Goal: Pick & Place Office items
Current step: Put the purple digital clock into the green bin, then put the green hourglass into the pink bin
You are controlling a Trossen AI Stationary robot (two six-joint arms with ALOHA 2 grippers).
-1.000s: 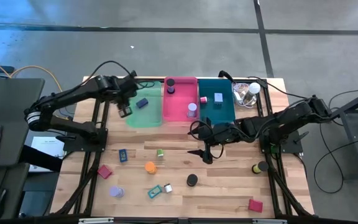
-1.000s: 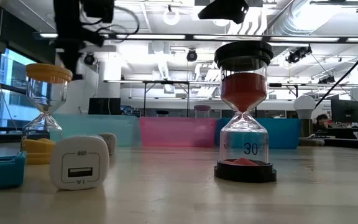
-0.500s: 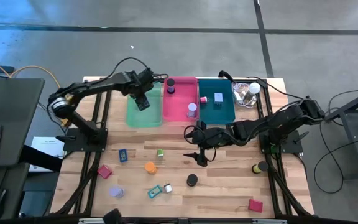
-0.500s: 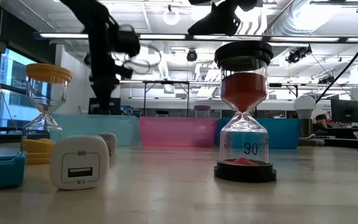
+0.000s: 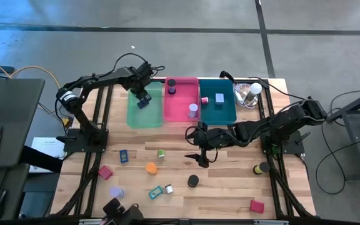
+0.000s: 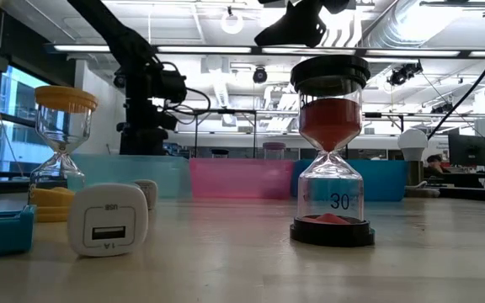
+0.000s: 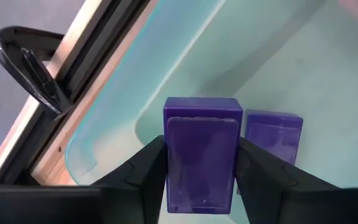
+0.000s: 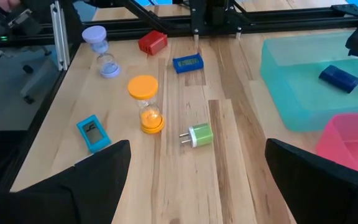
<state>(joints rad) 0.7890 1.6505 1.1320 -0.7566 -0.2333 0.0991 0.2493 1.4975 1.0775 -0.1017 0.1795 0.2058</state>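
Note:
My left gripper [image 5: 144, 98] reaches into the green tray [image 5: 133, 115], shut on a purple block [image 7: 201, 155]. A second purple block [image 7: 273, 134] lies on the tray floor right beside it. My right gripper [image 5: 200, 157] hangs open above the table's middle, touching nothing, with the black hourglass [image 5: 194, 180] just nearer. Below it the right wrist view shows the green plug [image 8: 197, 135], orange hourglass [image 8: 146, 102], teal item [image 8: 92, 132], blue item [image 8: 189, 63] and red block [image 8: 152, 42] resting on the wood. My left gripper pinches the purple block between its two fingers [image 7: 148, 168], which lie on the block's two long sides [image 7: 166, 158]. They come from above, pointing down into the green tray. Whether the block's underside touches the tray floor I cannot tell.
The pink tray [image 5: 181, 115] and teal tray [image 5: 227, 115] sit right of the green one, each holding small items. A light bulb and a bundle of white cable lie at the far right corner. A red block [image 5: 255, 205], a white charger [image 5: 169, 189] and a purple hourglass [image 5: 116, 192] stand near the front edge.
My left gripper has carried the purple block from the green tray's near-left corner toward the far edge and right, and has come down into the tray beside the other block. My right gripper has shifted slightly left and stayed open.

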